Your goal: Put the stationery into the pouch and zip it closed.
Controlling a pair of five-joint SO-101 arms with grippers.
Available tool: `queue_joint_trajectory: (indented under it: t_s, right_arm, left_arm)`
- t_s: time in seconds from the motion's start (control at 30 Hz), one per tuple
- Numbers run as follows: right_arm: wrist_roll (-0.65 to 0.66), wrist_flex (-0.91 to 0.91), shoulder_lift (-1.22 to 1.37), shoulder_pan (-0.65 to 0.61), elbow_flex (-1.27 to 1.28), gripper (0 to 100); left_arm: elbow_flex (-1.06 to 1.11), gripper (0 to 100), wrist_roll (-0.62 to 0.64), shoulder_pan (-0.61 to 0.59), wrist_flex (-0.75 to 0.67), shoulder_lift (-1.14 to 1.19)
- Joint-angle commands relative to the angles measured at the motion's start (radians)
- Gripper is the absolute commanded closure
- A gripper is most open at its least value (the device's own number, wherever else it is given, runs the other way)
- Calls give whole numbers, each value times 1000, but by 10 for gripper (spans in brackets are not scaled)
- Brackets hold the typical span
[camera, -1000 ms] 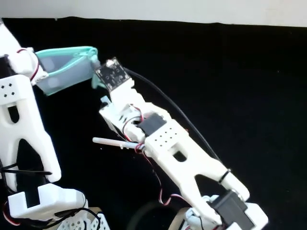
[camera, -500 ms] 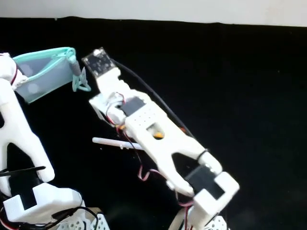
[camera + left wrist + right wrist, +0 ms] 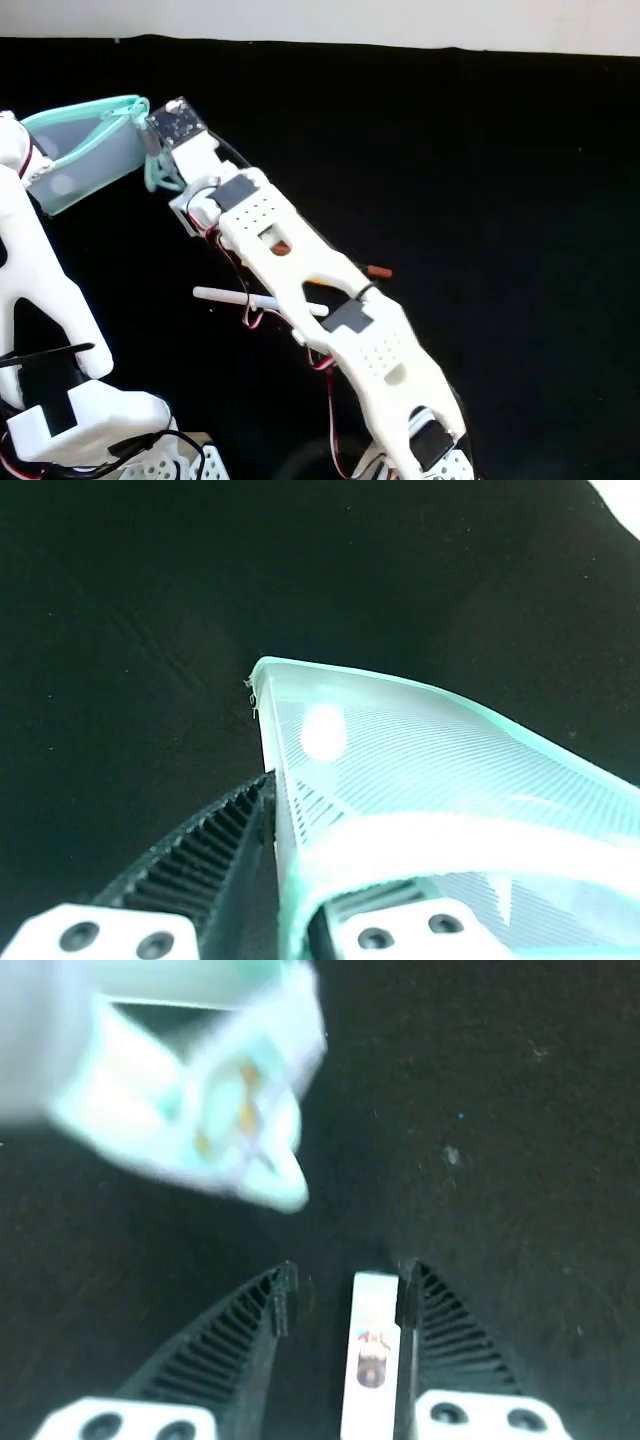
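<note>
Black cloth (image 3: 520,160): spreading flat, taking up nearly all of the high view.
Pale strip (image 3: 400,20): running along the cloth's far edge, possibly being a wall, though hard telling.
Cloth surface: showing faint creases and a few light specks in the wrist views.
Pale corner (image 3: 622,492): peeking in past the cloth's edge.
Light: falling bright on the strip, leaving the cloth dull.

Plastic over matt cloth.
The pouch (image 3: 85,150) is seen as translucent mint plastic, finely ribbed, glossy where light is caught. The table (image 3: 480,150) is covered in matt black cloth. The 2 arms (image 3: 300,270) are moulded in smooth white plastic; the right gripper's fingers (image 3: 235,1335) are made of black ridged plastic.
</note>
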Motion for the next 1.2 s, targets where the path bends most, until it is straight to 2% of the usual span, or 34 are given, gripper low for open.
queue_joint_trajectory:
  t_s: [0.0,0.4,0.63,1.03,1.17]
  right_arm:
    - [35,53,68,-13,-166,826]
    - [37,219,300,18,-473,831]
    - [38,268,351,18,-561,993]
    - [31,280,355,50,-573,979]
    - [-6,355,363,50,-641,842]
  left_arm:
    - [-48,993,9,-8,-17,-12]
    - [-48,993,9,-5,-17,-12]
    - [-48,993,8,-5,-17,-12]
    - [-48,993,8,-5,-17,-12]
    - [-48,993,8,-5,-17,-12]
